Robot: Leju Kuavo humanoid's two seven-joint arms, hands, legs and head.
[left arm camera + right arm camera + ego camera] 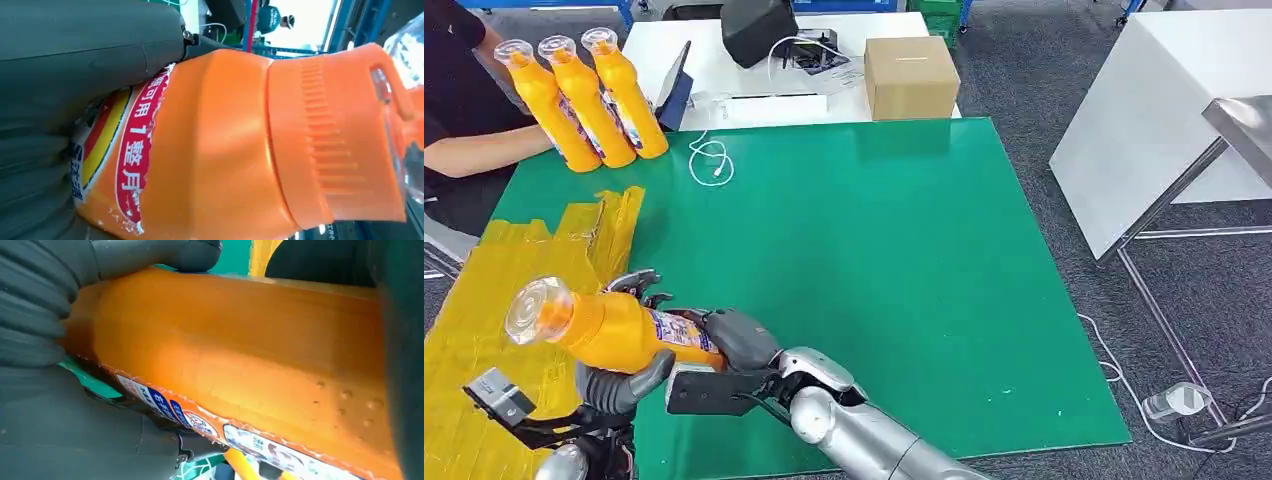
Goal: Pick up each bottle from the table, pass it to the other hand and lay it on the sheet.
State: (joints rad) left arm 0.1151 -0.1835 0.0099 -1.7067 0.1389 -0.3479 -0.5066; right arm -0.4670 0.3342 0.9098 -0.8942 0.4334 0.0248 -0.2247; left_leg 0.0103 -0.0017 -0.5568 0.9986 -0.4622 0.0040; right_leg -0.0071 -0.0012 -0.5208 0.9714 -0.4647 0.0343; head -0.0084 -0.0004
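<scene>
An orange bottle with a clear cap lies sideways in the air above the near left corner of the green mat, cap pointing left over the yellow sheet. My left hand cups its middle from below, with fingers over the top. My right hand grips its base end. Up close, the left thumb lies along the labelled body of the bottle. The right hand wraps the bottle's lower part. Three more orange bottles stand at the mat's far left corner.
A person's arm rests beside the three standing bottles. A white cable lies on the mat's far edge. Behind it, a cardboard box stands on a white table. A white bench stands to the right.
</scene>
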